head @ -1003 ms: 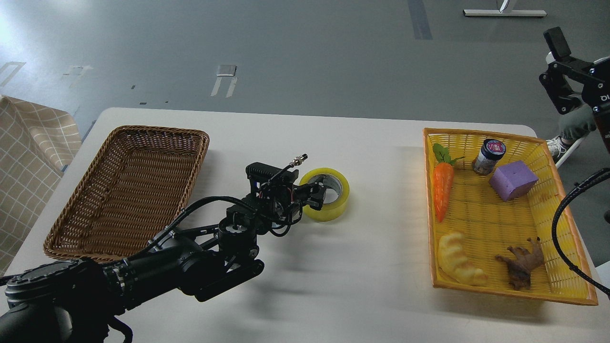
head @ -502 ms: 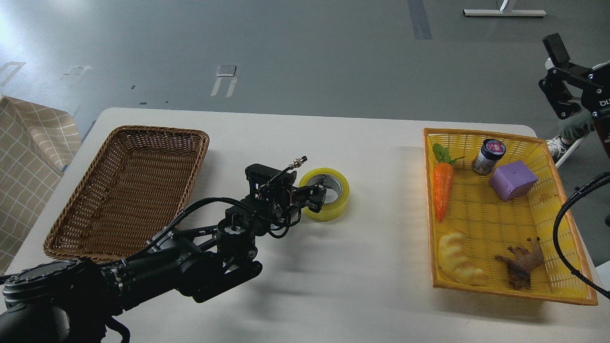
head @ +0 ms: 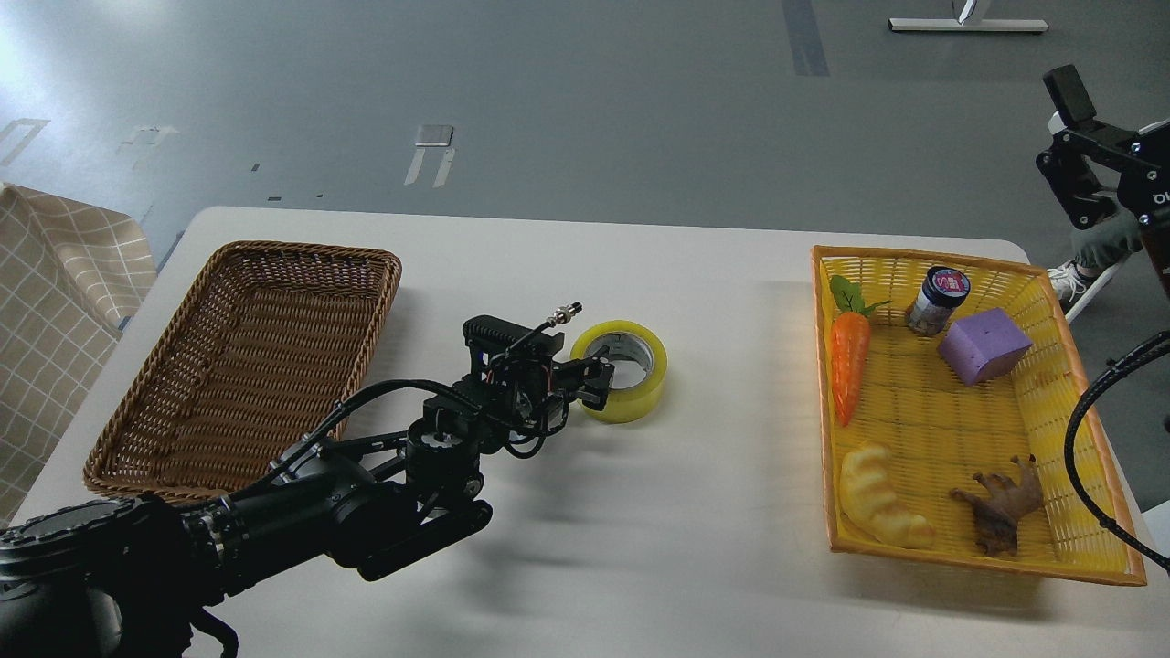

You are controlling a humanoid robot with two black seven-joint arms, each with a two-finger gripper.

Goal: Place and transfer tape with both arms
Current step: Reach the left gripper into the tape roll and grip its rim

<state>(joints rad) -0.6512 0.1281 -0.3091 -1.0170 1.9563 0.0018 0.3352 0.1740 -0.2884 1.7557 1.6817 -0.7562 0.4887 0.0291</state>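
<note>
The left gripper [head: 599,381] clamps the near wall of the tape [head: 621,370] at mid-table. White table [head: 658,512] lies bare around it, between brown basket [head: 247,361] and yellow basket [head: 960,411]. The right gripper [head: 1079,137] hovers spread off the table's right edge.

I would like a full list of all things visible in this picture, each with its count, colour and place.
tape: 1, translucent yellow, grey-white core, table centre
wicker basket: 1, brown, table left
plastic basket: 1, yellow with orange rim, table right
toy carrot: 1, orange with green leaves, yellow basket, far left
small jar: 1, dark with a pink-and-white lid, yellow basket, far side
block: 1, purple, yellow basket, beside the jar
croissant toy: 1, pale yellow, yellow basket, near left
animal-like figure: 1, brown, yellow basket, near side
table: 1, white
checked cloth: 1, beige, left edge
left pincer: 1, black, on the tape's near-left wall
right pincer: 1, black, raised beyond the table's right edge
</note>
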